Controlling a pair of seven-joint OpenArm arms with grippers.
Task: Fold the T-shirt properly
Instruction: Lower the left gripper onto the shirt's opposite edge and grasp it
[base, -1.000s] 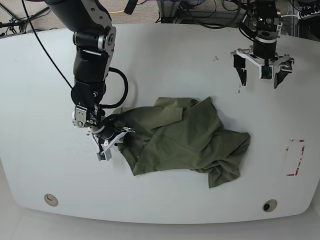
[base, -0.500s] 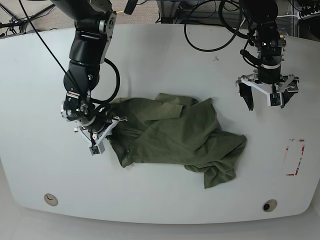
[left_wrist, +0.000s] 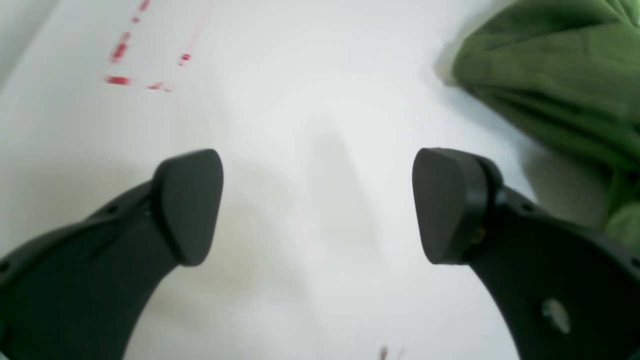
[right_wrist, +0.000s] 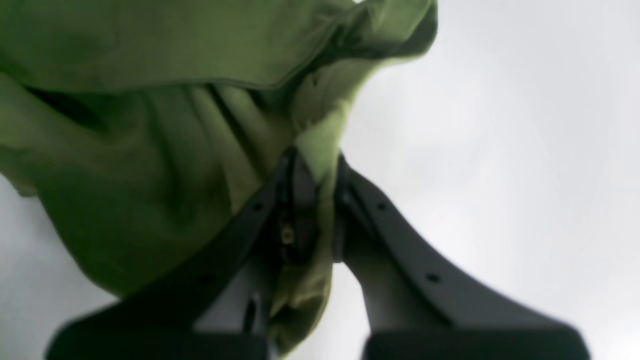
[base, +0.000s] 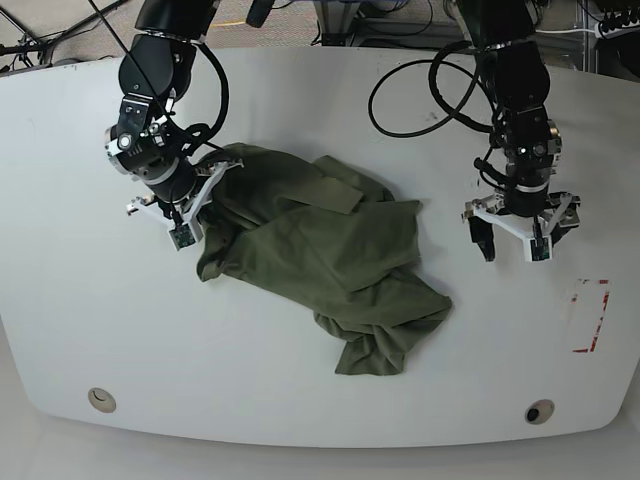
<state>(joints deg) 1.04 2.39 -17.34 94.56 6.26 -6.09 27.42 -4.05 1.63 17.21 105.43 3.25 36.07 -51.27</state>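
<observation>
- Clearly the T-shirt (base: 325, 265) is nowhere near folded: it lies crumpled across the middle of the white desk (base: 300, 400), one end bunched low.
- Its upper edge is pinched in the right tool (right_wrist: 315, 165), jaws clamped on a fold of cloth (a spreading-out step, I'd judge).
- Off to the other side, the left tool (base: 517, 243) hangs spread wide and empty, apart from the shirt.
- Next it likely needs a second corner, then a pull flat.

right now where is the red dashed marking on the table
In the base view the red dashed marking sits near the white table's right edge, just beyond the open left gripper, apart from the olive-green cotton T-shirt.
</observation>
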